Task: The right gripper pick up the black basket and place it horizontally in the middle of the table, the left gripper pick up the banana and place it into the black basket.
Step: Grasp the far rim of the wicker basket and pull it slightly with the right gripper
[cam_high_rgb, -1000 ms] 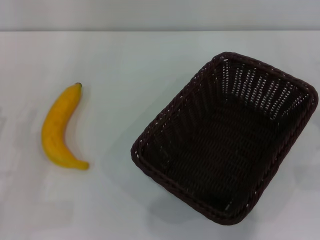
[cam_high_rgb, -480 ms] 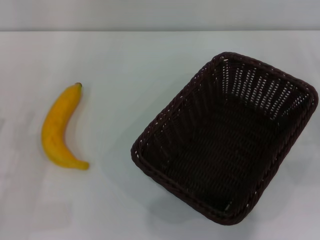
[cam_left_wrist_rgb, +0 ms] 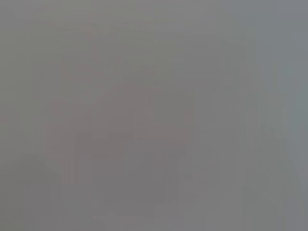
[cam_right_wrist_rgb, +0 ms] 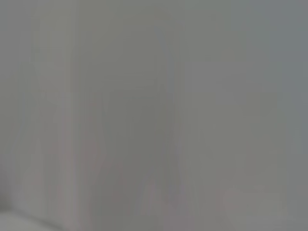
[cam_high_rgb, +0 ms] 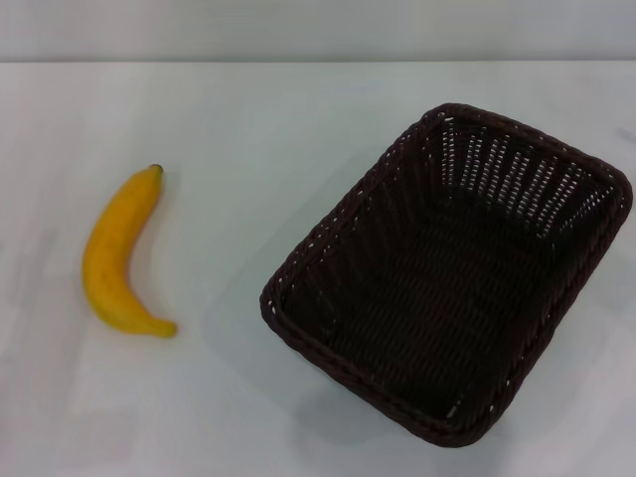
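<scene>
Neither the right gripper nor the left gripper was shown in any view, so whether their fingers were spread or pressed together could not be told; both wrist views were filled by a featureless grey surface. Nothing was held, and the first step, the lifting of the black basket (cam_high_rgb: 452, 273), was judged not yet begun.

The black basket was taken as the landmark. It was found empty on the table (cam_high_rgb: 248, 109), set at a slant with one corner turned toward the robot, on the robot's right of the middle. The banana (cam_high_rgb: 117, 256) lay well apart from the basket, on its left, with the dark stem tip pointing away from the robot.

For the step to be done well, it was judged that the braided rim should be pinched at one of the walls on the basket's right, where the openwork offers a grip, and that the basket should be turned level while carried leftward.

Bare table was seen between the basket and the banana, judged enough for the basket to be set down. The basket's near corner lay close to the lower edge of the head view
</scene>
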Controlling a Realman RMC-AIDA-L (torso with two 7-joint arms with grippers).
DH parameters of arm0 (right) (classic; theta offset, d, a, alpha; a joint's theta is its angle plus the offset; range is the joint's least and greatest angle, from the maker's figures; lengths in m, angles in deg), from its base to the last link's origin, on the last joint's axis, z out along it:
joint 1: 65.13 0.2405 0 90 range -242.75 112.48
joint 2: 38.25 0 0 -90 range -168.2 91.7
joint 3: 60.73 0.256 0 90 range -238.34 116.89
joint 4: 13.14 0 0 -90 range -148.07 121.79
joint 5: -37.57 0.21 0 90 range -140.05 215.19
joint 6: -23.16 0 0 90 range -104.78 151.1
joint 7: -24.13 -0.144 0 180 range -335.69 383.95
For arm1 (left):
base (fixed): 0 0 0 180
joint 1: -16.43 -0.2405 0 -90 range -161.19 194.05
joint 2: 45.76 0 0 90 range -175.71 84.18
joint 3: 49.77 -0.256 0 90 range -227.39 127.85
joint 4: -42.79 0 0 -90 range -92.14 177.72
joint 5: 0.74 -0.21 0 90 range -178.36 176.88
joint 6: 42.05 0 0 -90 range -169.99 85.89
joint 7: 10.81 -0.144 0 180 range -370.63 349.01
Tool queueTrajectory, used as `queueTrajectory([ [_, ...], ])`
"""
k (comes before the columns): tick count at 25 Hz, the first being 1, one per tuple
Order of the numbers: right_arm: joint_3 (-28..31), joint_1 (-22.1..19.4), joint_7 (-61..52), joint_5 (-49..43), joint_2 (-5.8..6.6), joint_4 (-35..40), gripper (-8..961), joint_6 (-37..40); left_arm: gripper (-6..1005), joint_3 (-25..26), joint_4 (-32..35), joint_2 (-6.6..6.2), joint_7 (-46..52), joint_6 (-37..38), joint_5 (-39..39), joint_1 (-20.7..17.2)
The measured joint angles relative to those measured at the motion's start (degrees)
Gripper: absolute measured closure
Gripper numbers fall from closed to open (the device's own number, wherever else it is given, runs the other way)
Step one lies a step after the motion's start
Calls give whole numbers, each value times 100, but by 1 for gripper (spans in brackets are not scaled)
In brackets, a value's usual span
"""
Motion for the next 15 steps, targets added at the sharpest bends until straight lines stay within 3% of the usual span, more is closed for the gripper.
queueTrajectory([
  [4, -145, 308, -1833, -1319, 8, 1613, 154, -348, 124, 0, 3, -8, 0, -5, 0, -15],
  [7, -293, 779, -3044, -2279, 35, 2420, 155, -754, 124, 0, 33, -10, 0, -17, 1, -44],
  [9, -434, 1178, -3640, -2821, 86, 2660, 155, -1032, 124, 3, 49, -10, 0, -24, 0, -55],
  [10, -693, 1649, -4222, -3418, 206, 2694, 155, -1350, 124, 3, 49, -10, 0, -24, 0, -55],
  [11, -693, 1649, -4222, -3418, 206, 2694, 155, -1350, 124, 7, 53, -10, 0, -31, 3, -49],
  [15, -1114, 2428, -4976, -4437, 370, 2406, 156, -1749, 124, 3, 74, -17, 0, -37, 6, 37],
])
